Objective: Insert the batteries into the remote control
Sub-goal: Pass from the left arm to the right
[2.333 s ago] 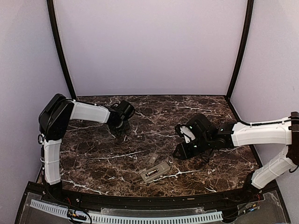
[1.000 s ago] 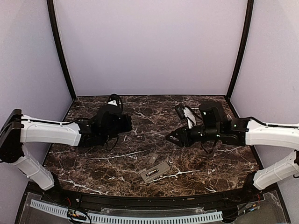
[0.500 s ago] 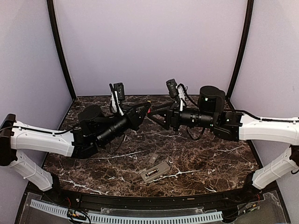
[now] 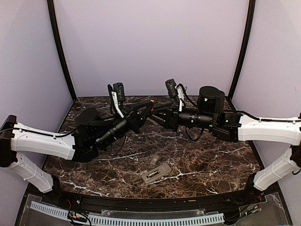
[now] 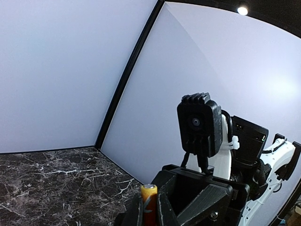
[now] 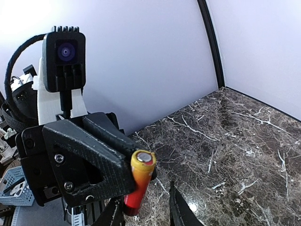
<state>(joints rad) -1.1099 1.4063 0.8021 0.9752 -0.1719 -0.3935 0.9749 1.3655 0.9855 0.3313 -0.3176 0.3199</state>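
My left gripper (image 4: 149,107) is raised over the back of the table and is shut on a battery (image 4: 150,104), a slim red cylinder with a yellow end (image 5: 149,200). My right gripper (image 4: 158,116) faces it tip to tip. In the right wrist view the battery (image 6: 139,182) sticks out of the left gripper's black fingers (image 6: 94,162) and its red end lies between my right gripper's (image 6: 146,214) two fingertips, which are open with a gap on one side. The remote control (image 4: 156,173) lies on the table with its greyish back up.
A small flat grey cover piece (image 4: 154,160) lies just behind the remote. The dark marble table (image 4: 211,165) is walled by pale panels with black corner posts (image 4: 240,52). A slotted white strip (image 4: 141,220) runs along the near edge.
Both arms rose from the table and met in mid-air. Over the last half second my right gripper slid left around the battery's end and its jaws narrowed.
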